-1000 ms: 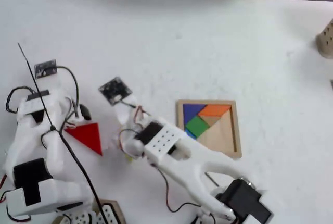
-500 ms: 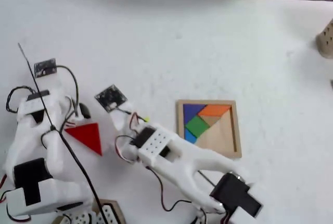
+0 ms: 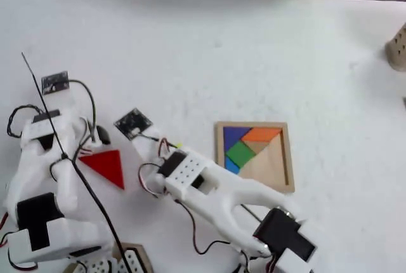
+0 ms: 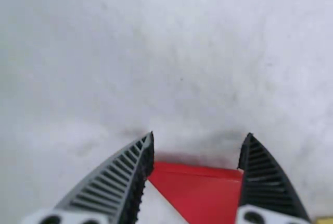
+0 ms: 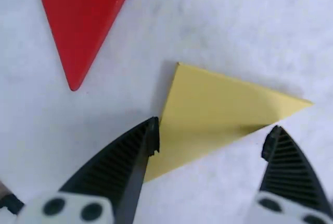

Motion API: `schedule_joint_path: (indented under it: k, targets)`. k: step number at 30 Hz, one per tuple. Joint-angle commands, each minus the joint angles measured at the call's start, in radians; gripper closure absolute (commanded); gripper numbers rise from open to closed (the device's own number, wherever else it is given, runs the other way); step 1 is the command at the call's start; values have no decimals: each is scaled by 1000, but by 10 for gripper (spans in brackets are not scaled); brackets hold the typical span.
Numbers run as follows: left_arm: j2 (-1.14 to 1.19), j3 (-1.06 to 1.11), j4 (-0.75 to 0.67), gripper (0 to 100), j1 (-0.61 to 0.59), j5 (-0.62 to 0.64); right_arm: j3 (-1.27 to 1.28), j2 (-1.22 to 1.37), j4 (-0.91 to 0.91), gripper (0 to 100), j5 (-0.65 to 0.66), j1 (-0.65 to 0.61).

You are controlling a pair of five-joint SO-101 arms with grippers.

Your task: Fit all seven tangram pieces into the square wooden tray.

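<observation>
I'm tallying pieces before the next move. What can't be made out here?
Yellow triangle: high view, right arm covers nearly all of it.
Red triangle: left wrist view, cut off by the frame edge and left gripper.
Tray: high view, too small to tell whether its pale half is bare wood or pieces; the arm hides a corner.
</observation>
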Motion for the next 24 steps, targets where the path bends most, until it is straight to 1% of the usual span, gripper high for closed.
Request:
schedule_joint_path:
  k: [1,10,13,17,22,24]
  targets:
    - [-5,-44,-15,732,10,9,-21,-4,7,683,20,12]
    - [-5,-43,-15,732,10,9,-23,-1,-36,682,20,21]
    - [-5,-41,-15,732,10,9,-23,-1,-38,682,21,76]
    - [-5,-41,-15,732,8,9,-23,-2,-33,683,95,170]
    - [-5,-40,-15,732,8,9,-23,-5,-13,683,104,194]
    - [-5,-40,-15,732,8,9,-23,-8,-12,683,106,223]
